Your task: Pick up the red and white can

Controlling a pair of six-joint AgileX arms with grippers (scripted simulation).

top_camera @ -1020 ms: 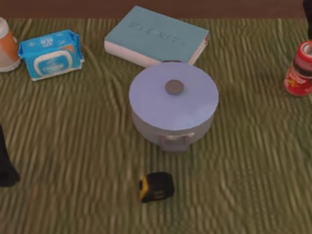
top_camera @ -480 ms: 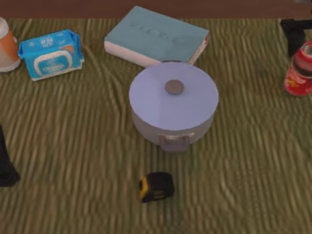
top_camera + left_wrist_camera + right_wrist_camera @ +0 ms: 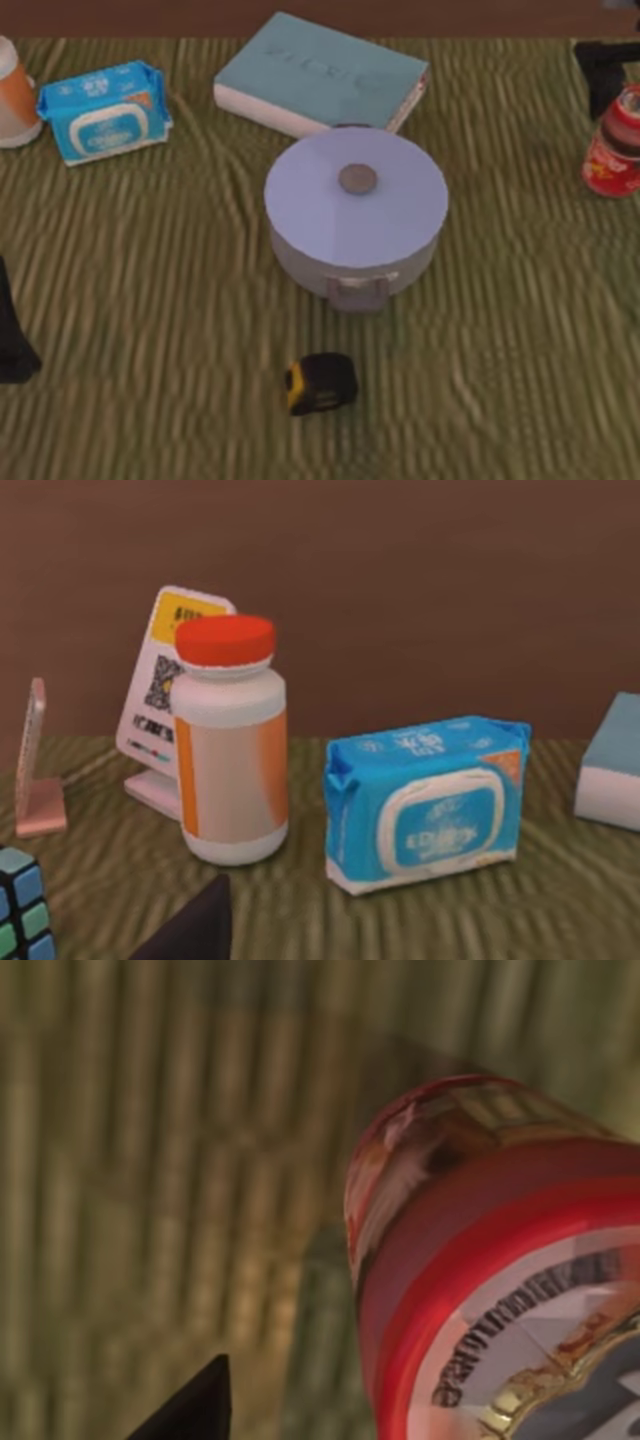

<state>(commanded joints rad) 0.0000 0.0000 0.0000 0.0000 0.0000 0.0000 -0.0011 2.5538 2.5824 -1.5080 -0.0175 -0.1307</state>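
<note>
top view: the red and white can (image 3: 614, 142) stands upright at the worktop's (image 3: 150, 280) right edge, long axis vertical. the right pincer (image 3: 603, 70) is just behind it; i cannot tell its state. the left arm is parked at the left edge.

right wrist view: the can (image 3: 480, 1250) fills the near field, with one dark fingertip (image 3: 190, 1405) beside it.

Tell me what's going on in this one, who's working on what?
The right arm is doing the work: its end effector sits at the table's far right edge, just behind the red and white can, which stands upright on the green cloth. The right wrist view shows the can close up, not yet gripped. The left arm's end effector is parked at the left edge. The lidded pot, book and wipes pack sit untouched.
</note>
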